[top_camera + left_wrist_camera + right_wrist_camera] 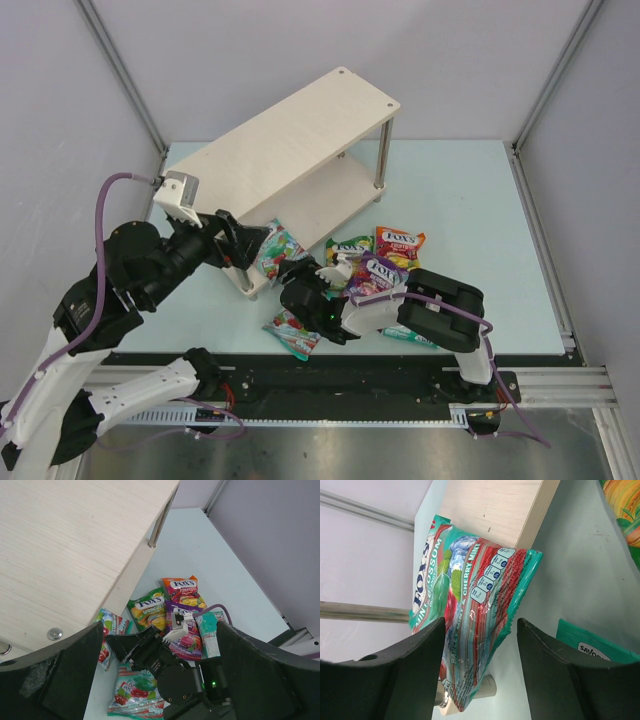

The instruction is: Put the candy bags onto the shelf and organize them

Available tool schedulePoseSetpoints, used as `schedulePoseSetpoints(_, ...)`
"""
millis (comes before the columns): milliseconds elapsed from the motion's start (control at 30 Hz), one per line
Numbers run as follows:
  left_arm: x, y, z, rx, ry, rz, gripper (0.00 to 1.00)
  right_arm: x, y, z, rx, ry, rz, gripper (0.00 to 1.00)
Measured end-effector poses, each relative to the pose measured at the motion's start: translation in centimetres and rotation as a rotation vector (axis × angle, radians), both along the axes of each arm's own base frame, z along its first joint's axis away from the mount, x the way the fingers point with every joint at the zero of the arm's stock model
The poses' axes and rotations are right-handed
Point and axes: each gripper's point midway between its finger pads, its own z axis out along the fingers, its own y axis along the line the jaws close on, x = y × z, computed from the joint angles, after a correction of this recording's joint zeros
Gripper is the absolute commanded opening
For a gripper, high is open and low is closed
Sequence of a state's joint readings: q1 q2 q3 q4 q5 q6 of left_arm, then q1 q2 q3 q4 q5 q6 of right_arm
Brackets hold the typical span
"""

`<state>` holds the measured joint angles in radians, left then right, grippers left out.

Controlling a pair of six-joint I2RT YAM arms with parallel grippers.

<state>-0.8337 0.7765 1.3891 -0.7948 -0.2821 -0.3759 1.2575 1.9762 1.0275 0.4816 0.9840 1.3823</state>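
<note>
The pale wood shelf [290, 135] stands at the back centre. A teal candy bag [277, 248] leans upright against its lower board. My right gripper [305, 290] is open, and in the right wrist view [480, 670] this teal bag [470, 595] hangs in front of the open jaws, nearer the left finger. My left gripper [232, 245] is open and empty beside the shelf's near corner. Another teal bag [292, 333] lies flat on the table. Green-yellow [347, 250], red-orange [399, 242] and purple [381, 271] bags lie together to the right.
A further teal bag [405, 335] lies partly under the right arm. The left wrist view looks down past the shelf top [60, 545] onto the right gripper and the bags [148, 609]. Grey walls and metal frame posts enclose the table [470, 200].
</note>
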Motion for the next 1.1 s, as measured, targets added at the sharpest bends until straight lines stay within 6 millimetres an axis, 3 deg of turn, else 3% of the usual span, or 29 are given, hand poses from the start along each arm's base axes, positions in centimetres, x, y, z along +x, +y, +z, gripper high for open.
schedulePoseSetpoints(200,-0.1,0.1,0.1,-0.003,-0.002,0.000,0.99,0.0,0.2,0.2,0.003,-0.005,0.008,0.61)
schedulePoseSetpoints(567,-0.2,0.3,0.3,-0.009,-0.009,0.003,0.98,0.0,0.5,0.9,0.023,-0.018,0.015,0.36)
schedulePoseSetpoints(1100,-0.2,0.3,0.3,-0.009,-0.010,0.003,0.99,0.8,1.5,2.9,0.106,-0.057,0.045,0.36)
